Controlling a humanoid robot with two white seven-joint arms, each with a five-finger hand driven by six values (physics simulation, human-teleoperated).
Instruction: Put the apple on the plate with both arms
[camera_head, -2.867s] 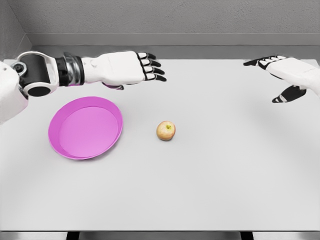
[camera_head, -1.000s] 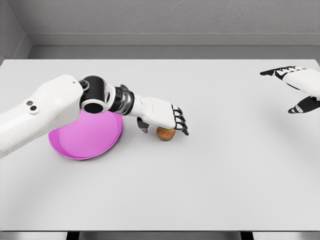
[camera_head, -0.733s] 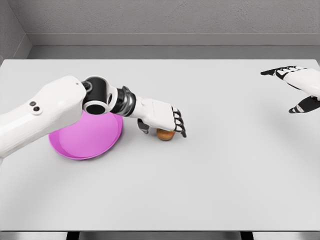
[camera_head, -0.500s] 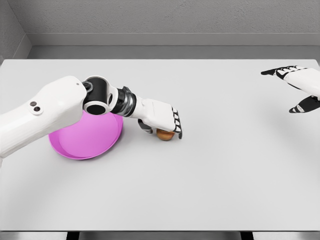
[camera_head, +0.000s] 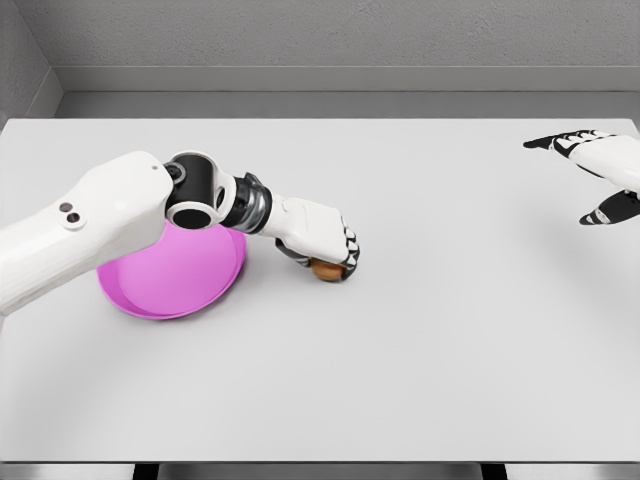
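Curling tighter than a moment ago, left hand with fingers now wrapped over the apple, only a brown sliver still visible beneath. Apple in the same spot on the white tabletop, just right of the pink plate, nothing seen inside its visible part. Far right, right hand hardly changed, fingers spread, holding nothing.

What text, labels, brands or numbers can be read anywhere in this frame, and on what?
None. The pink plate, the apple under the left hand, the right hand at the far right and the white table all show plain surfaces with no writing, logo or number.
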